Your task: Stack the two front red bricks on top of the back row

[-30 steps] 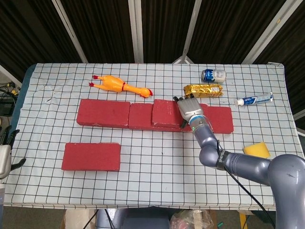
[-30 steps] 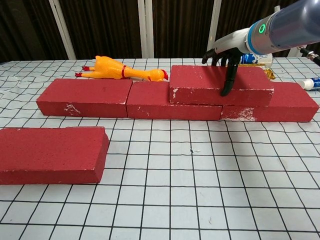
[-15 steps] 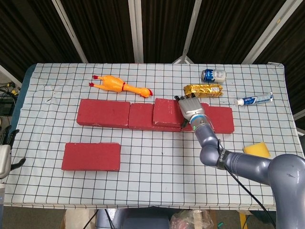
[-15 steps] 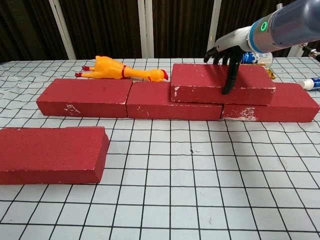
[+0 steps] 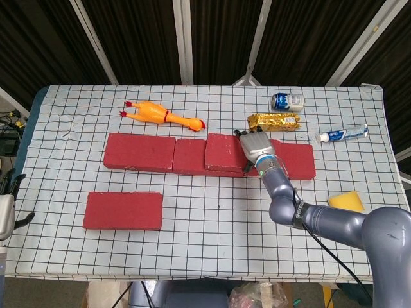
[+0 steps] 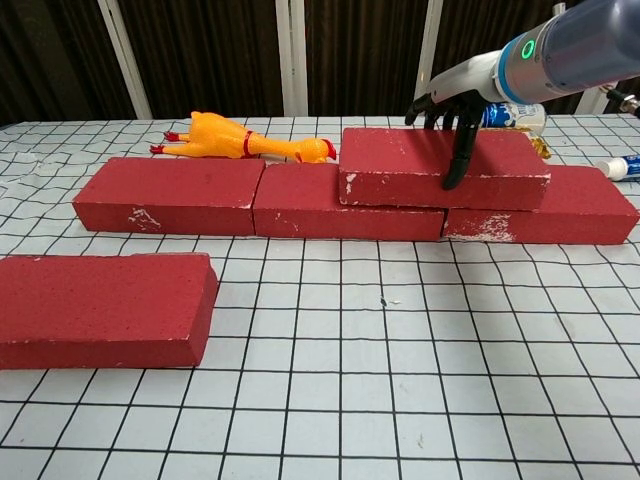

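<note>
Three red bricks form the back row: left (image 5: 139, 152), middle (image 5: 189, 156) and right (image 5: 297, 160). A fourth red brick (image 5: 223, 151) (image 6: 400, 165) lies flat on top, bridging the middle and right ones. My right hand (image 5: 255, 146) (image 6: 450, 110) grips its right part, thumb down the front face and fingers over the back edge. One more red brick (image 5: 122, 210) (image 6: 100, 308) lies alone at the front left. My left hand (image 5: 8, 208) hangs off the table's left edge, holding nothing, fingers apart.
A rubber chicken (image 5: 160, 115) lies behind the row at the left. A can (image 5: 287, 101), a gold packet (image 5: 274, 120) and a toothpaste tube (image 5: 341, 134) sit behind the right end. A yellow sponge (image 5: 345, 201) lies near the right edge.
The stacked brick has stayed in place under my right hand. The hand keeps its grip; the left hand and the front brick have not moved.
</note>
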